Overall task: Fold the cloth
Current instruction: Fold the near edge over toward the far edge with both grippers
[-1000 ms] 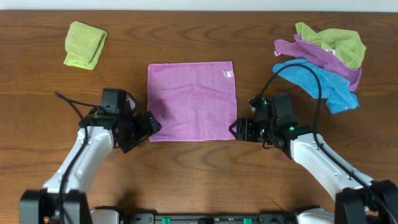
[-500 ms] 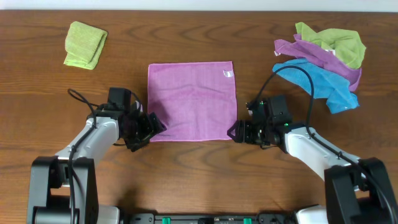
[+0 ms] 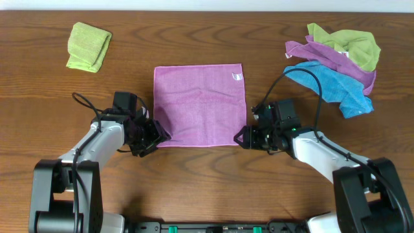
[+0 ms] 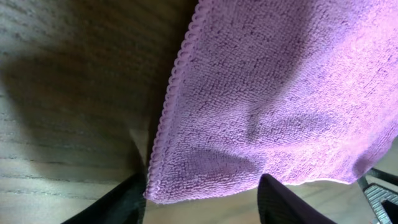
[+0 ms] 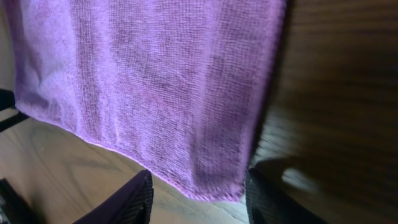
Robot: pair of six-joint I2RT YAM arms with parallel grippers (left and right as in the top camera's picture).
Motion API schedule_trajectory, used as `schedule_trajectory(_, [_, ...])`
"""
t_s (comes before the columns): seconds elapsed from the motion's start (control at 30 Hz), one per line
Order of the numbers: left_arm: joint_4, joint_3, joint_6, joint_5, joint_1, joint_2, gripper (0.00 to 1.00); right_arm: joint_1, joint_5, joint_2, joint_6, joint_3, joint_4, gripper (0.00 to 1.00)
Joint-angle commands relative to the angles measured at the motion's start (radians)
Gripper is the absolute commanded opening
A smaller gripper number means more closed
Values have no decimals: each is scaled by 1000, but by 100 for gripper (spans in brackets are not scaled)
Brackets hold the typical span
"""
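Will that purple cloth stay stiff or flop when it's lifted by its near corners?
Probably floppy: the cloth lies thin and flat, dimpling softly near its corner. Likely light for its size. Its fuzzy weave should resist slipping from the left claw or right claw.

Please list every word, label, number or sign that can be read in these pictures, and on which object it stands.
Nothing is readable in any view.
White tag on the purple cloth, near its far right corner: any print on it is too small to read.
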Motion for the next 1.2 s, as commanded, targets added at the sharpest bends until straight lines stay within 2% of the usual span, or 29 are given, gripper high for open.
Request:
schedule_trajectory(0.0, [-6,-6,15,-12,7,16,48,10,11,46,-2,-9,6,44])
schedule_trajectory(0.07, [-6,-6,15,-17,7,16,38,10,3,64,-2,-9,10,34])
schedule_trajectory(0.1, [-6,-6,11,-22,7,16,25,10,3,68,-2,-9,11,28])
schedule_trajectory(0.17, [-6,-6,0,-25,8,16,6,10,3,67,-2,-8,13,9])
schedule_trajectory(0.2, [-6,-6,-3,-25,8,16,6,10,2,65,-2,-6,14,2])
schedule_trajectory(0.5, [-22,29,2,50,20,-5,6,6,-10,-32,-26,108,-88,1])
schedule_trajectory(0.7, [-153,76,-5,48,20,-126,6,7,25,-110,-55,214,-256,1])
schedule_trajectory(0.83, [-216,76,-34,-13,19,-224,6,10,43,-146,-54,228,-288,1])
schedule_trajectory(1.0, [-166,76,-49,-33,19,-235,6,10,57,-144,-54,228,-279,1])
schedule_trajectory(1.17, [-15,76,-87,-33,19,-176,6,10,136,-136,-42,228,-181,1])
